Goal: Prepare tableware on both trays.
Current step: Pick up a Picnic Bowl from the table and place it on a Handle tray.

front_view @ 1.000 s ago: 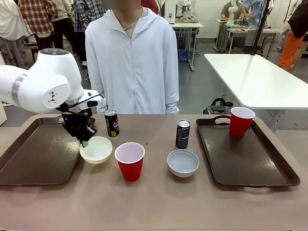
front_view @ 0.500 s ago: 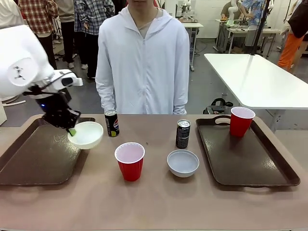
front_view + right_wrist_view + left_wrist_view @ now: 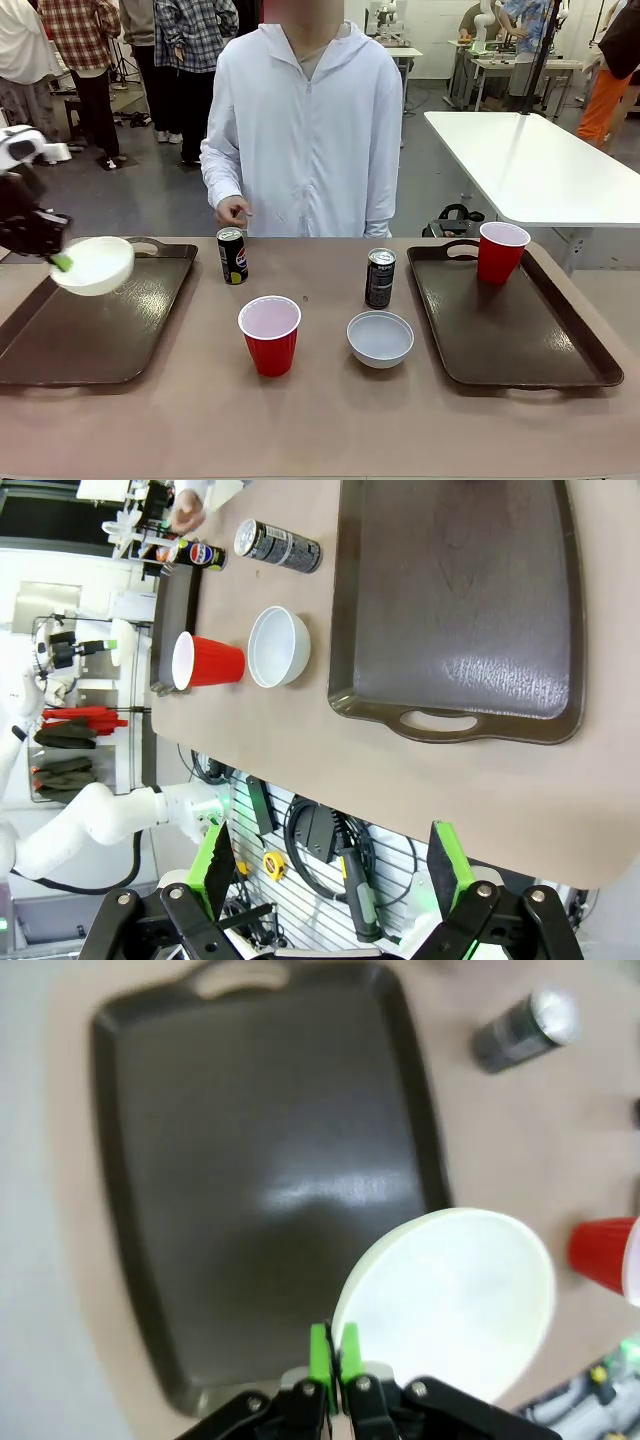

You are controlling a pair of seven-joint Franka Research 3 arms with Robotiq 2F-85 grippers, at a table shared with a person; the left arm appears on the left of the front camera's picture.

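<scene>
My left gripper [image 3: 58,260] is shut on the rim of a small white bowl [image 3: 96,265] and holds it in the air over the left tray [image 3: 110,330]. In the left wrist view the green fingertips [image 3: 320,1352] pinch the bowl's [image 3: 450,1295] edge above that tray [image 3: 250,1160]. On the table stand a Pepsi can [image 3: 232,256], a red cup [image 3: 270,335], a black can [image 3: 380,278] and a second white bowl [image 3: 380,338]. Another red cup [image 3: 500,252] stands on the right tray [image 3: 520,340]. My right gripper [image 3: 330,870] is open, high above the table's near edge beside its tray [image 3: 450,590].
A person in a white hooded jacket stands at the far side, one hand [image 3: 233,212] just above and behind the Pepsi can. Bare tabletop [image 3: 320,420] runs along the near edge. A white table [image 3: 540,160] stands behind at the right.
My left arm lifted the white bowl off the table beside the red cup and carried it left and upward, over the left tray. The person's hand came into view near the Pepsi can.
</scene>
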